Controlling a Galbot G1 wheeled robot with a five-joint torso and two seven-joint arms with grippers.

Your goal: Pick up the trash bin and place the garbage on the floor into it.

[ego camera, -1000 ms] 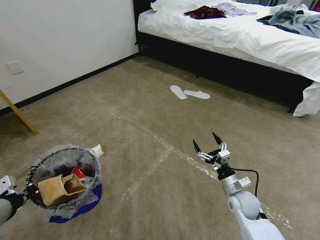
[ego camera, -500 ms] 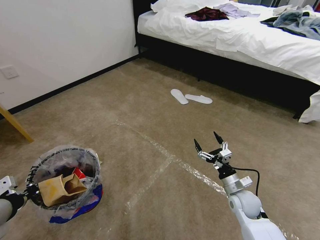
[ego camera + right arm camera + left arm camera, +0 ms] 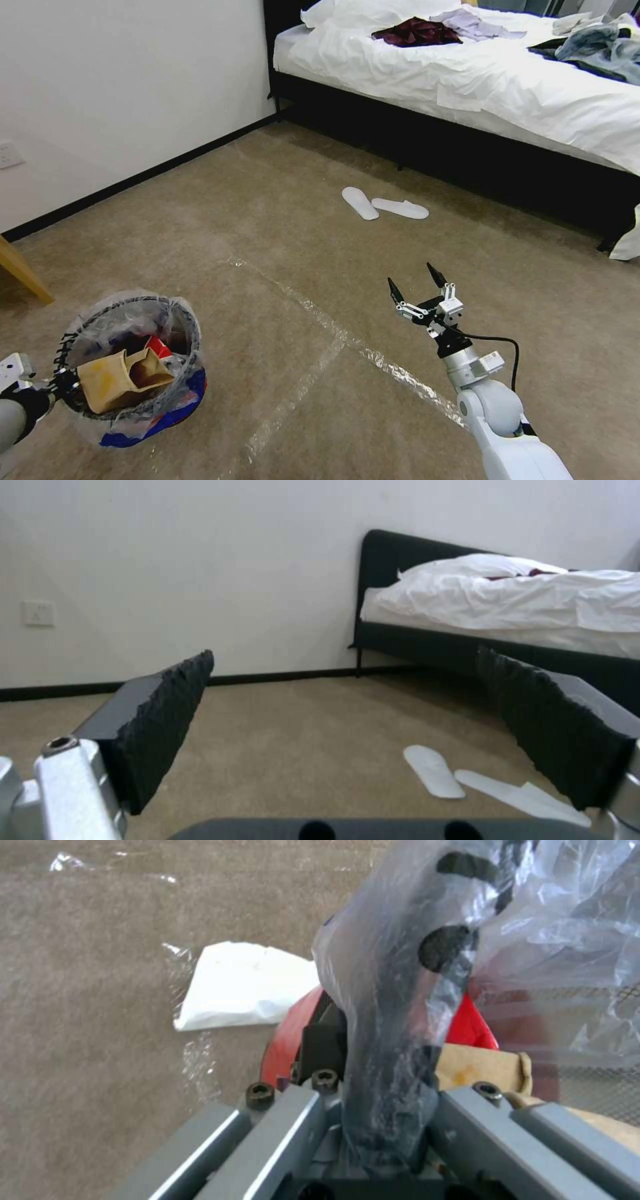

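The trash bin (image 3: 133, 363), black mesh lined with a clear bag, hangs at the lower left just above the floor (image 3: 280, 220). My left gripper (image 3: 59, 387) is shut on its bag-covered rim (image 3: 393, 1005). Inside lie a brown cardboard tray (image 3: 117, 379) and a red piece of garbage (image 3: 157, 347). In the left wrist view a white tissue (image 3: 240, 985) lies on the carpet beside the bin's red base (image 3: 287, 1040). My right gripper (image 3: 418, 288) is held open in mid-air over the carpet, right of centre, its fingers (image 3: 167, 715) wide apart and holding nothing.
Two white slippers (image 3: 385, 205) lie on the carpet ahead, before a black-framed bed (image 3: 467, 80) with white bedding and clothes. A white wall (image 3: 120, 87) with a black skirting runs along the left. A wooden leg (image 3: 20, 267) stands at the far left. Shiny tape lines (image 3: 333, 333) cross the carpet.
The whole head view has shifted, so the camera moved: bed and slippers slid down and right. Both arms keep their poses. The white scrap behind the bin has slipped behind it.
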